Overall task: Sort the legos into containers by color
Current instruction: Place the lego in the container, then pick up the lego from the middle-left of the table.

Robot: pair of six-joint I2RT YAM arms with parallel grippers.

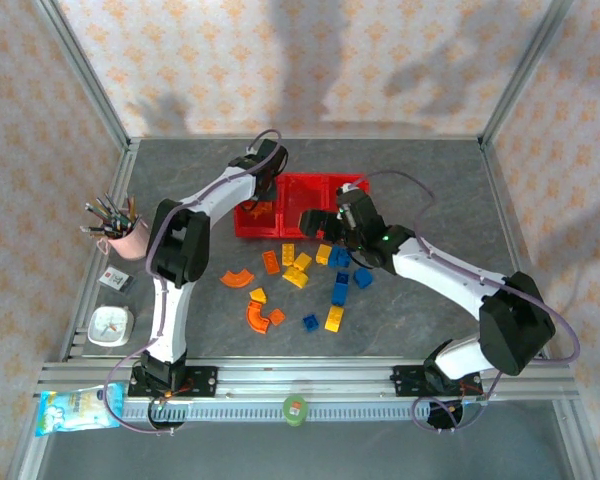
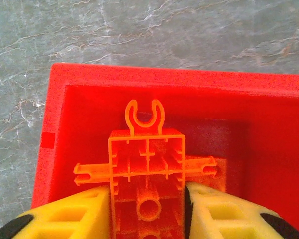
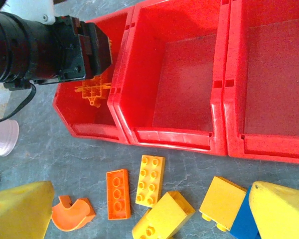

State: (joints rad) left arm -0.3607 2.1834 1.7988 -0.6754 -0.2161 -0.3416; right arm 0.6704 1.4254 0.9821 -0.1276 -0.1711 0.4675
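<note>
Near edge of the grey stone-patterned table (image 1: 430,200): scatter of small plastic lego bricks (image 1: 295,275) in orange, yellow and blue, curved orange ones at the left of the group. Just beyond, the right gripper (image 3: 150,185) hangs well above yellow and blue bricks, yellow fingers spread wide, nothing between them. Farther back, a row of three bright red square plastic bins (image 3: 172,134), joined side by side. At the left-end bin (image 2: 60,124) the left gripper (image 2: 147,196) reaches down into the mouth, its yellow pads (image 2: 84,209) beside both flanks of an orange openwork plastic lego piece (image 2: 147,154) with a clip on top and a thin cross-arm either side – jaws parting, letting it go. Piece sits within the bin walls; whether it touches the floor, cannot tell. Step in hand, as I read it: dropping an orange brick into the left-end bin. Next move likely calls for the jaws to part fully and the arm to lift straight up clear of the rim, before a pick among the orange bricks
</note>
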